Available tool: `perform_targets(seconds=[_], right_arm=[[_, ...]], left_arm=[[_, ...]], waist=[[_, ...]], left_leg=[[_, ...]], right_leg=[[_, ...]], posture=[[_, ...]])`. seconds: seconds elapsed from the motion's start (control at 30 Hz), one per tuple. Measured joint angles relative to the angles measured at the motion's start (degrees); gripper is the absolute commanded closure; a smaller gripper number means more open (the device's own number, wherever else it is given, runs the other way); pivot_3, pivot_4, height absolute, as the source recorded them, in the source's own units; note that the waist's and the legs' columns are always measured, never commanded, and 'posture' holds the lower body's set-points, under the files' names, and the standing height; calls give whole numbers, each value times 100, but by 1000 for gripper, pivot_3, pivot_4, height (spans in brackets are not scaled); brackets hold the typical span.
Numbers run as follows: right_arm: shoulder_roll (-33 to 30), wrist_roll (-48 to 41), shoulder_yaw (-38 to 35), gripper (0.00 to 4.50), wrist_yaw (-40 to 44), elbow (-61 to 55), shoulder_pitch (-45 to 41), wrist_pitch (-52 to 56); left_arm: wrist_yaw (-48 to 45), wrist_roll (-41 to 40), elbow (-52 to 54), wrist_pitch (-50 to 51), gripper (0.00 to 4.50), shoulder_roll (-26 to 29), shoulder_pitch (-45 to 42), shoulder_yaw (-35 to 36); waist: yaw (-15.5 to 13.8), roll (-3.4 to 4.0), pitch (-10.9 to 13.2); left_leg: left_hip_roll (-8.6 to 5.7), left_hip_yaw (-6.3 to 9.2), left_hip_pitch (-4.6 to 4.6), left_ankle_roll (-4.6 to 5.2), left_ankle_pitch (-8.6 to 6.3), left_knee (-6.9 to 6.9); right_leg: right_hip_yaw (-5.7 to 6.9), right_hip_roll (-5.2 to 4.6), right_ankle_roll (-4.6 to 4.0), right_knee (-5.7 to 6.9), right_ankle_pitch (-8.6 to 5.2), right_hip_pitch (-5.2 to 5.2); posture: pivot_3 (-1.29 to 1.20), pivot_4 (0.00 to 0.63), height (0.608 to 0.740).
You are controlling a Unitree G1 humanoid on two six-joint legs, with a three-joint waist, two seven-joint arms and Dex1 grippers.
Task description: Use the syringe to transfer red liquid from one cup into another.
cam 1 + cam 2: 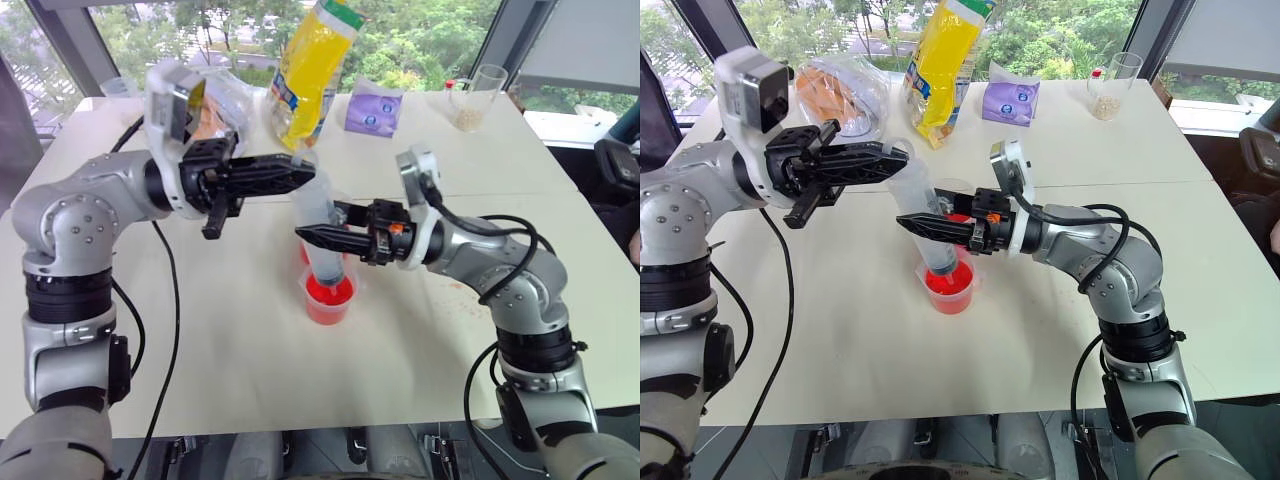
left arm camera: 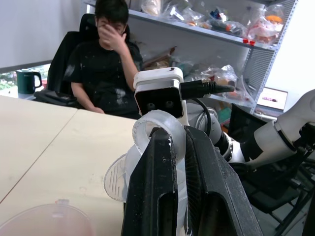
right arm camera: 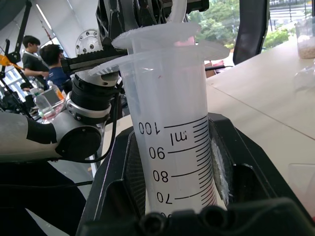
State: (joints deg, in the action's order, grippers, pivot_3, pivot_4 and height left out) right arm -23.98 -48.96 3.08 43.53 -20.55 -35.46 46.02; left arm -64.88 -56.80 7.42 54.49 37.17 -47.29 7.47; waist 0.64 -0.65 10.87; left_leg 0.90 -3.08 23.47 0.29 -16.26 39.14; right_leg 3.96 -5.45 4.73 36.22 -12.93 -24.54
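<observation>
Two grippers on one syringe (image 1: 318,228) right now: the right gripper (image 1: 312,236) is clamped around the clear barrel, while the left gripper (image 1: 300,172) is closed on the plunger's ring at the top, up by the flange. Syringe stands a bit tilted with its lower end down in the near cup (image 1: 329,296), which is the one full of red liquid (image 1: 330,293). Second cup (image 1: 310,252) sits right behind it, mostly hidden by the barrel and the right claw, so I can't tell how much is in it. Biggest risk imo: if the left arm pulls the plunger off-axis, the barrel could twist in the right grip and lever the cup over, and that's red stuff all over the table (image 1: 250,350). Pull too quick and it probably just sucks air, or the tip lifts clear of the liquid. Also, those cups are practically touching, so swinging over to the other one could knock either. Count: one syringe, two cups, two grippers, one tall glass (image 1: 477,98) with grains at the far edge, one yellow bag (image 1: 312,70), one purple packet (image 1: 373,108).
</observation>
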Motion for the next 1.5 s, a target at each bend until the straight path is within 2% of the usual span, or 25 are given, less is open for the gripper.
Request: perform_targets(seconds=[0.17, 0.3, 0.43, 0.47, 0.5, 0.67, 0.83, 1.03, 1.23, 1.37, 1.5], right_arm=[[-28, -36, -1, 3092, -35, -12, 0, 22], [-36, -29, -73, 3092, -133, -11, 1, 22], [-34, -19, -133, 3092, -231, -11, 1, 22], [-26, -23, -148, 3092, -236, -12, 1, 22], [-20, -39, -166, 3092, -239, -21, 0, 20], [-7, -187, -251, 3092, -249, -126, -79, 13], [-9, -210, -346, 3092, -351, -124, -123, 43], [-64, -586, -830, 3092, -853, 151, -876, 340], [-969, -240, -1270, 3092, -1618, 1399, -1180, 1062], [-1471, 295, -1109, 3092, -2126, 2303, -1251, 2023], [-1698, 857, -867, 3092, -2459, 3080, -1305, 2808]], left_arm=[[53, -17, 17, 28, 4478, 0, -6, 5], [142, -69, 14, 155, 2924, 6, -53, 19], [178, -138, 21, 245, 776, 62, -60, 43], [207, -133, 19, 249, 316, 102, -59, 62], [243, -131, 20, 268, 43, 119, -57, 53], [357, -121, -39, 287, 43, 397, 38, 156], [523, -137, -111, 288, 43, 884, 293, 750], [722, -265, 215, 355, 43, 958, 963, 980], [908, -220, 800, 149, 43, 930, 1790, 1017], [996, -172, 1129, -43, 43, 888, 2089, 1001], [1054, -123, 1290, -168, 43, 881, 2307, 953]], waist=[[0, 0, 0], [-2, 0, 0], [0, 0, 0], [2, 0, 0], [3, 0, 0], [13, 0, 0], [5, 0, 0], [1, 0, 1], [-16, -2, -1], [4, -1, 0], [12, 0, 0]], left_leg=[[0, 0, 0, 0, 0, 0], [0, 0, 0, 0, 0, 0], [0, 1, 0, 0, 0, 0], [0, 1, 0, 0, 0, 0], [0, 1, 0, 0, 0, 0], [2, 2, 0, 0, 0, -1], [2, 1, 0, 0, 0, -1], [3, 1, 0, 0, 0, 0], [-6, -6, 2, 4, -2, -1], [-3, -6, 1, 4, -3, -4], [-2, -8, 2, 5, -3, -5]], right_leg=[[0, 0, 0, 0, 0, 0], [0, 0, 0, 0, 0, 0], [0, 0, 0, 0, 0, 0], [0, 1, 0, 0, 0, 0], [0, 1, 0, 0, 0, 0], [0, 2, 0, 0, 0, -1], [0, 0, 0, 0, 0, -1], [0, -2, 0, 0, 0, 0], [-1, -12, -3, -10, 0, 4], [-1, -9, -3, -9, -1, 1], [-3, -6, -3, -8, -1, -3]], posture=[[0, 150, 740], [0, 150, 740], [0, 150, 740], [0, 150, 740], [0, 150, 740], [0, 150, 740], [0, 150, 740], [0, 150, 740], [0, 150, 740], [0, 150, 740], [0, 150, 740]])
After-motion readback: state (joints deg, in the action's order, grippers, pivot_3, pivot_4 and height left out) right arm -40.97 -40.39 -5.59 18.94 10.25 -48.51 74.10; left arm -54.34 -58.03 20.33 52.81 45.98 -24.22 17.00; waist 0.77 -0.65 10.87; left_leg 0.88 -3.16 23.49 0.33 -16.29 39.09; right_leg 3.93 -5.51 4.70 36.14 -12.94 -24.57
